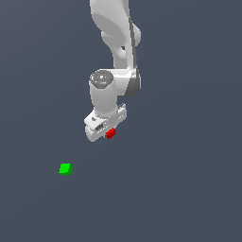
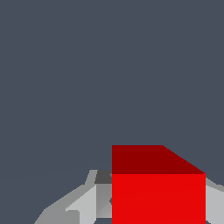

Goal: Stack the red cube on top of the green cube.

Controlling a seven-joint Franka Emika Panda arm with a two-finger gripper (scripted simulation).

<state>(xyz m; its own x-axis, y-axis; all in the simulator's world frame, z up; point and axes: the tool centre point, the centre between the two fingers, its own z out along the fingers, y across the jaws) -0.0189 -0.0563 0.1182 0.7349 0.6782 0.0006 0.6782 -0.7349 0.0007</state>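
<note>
At arm's tip, gripper point(image 1: 109, 134) closed on red cube point(image 1: 111, 133), fingers point(image 2: 85, 203) flanking cube on both sides in wrist view. Green cube point(image 1: 65, 168) on grey floor point(image 1: 179, 189), well apart, toward exterior view's left, lower.

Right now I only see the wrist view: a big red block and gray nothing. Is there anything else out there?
Observer: Yes, a green cube sits alone on the floor, toward the exterior view's lower left.
Operator: Is the red block touching it?
Observer: No, the red cube is well apart from it, at the tip of the gripper.
Operator: What is that gripper attached to?
Observer: A white arm reaching down from the top of the exterior view.
</note>
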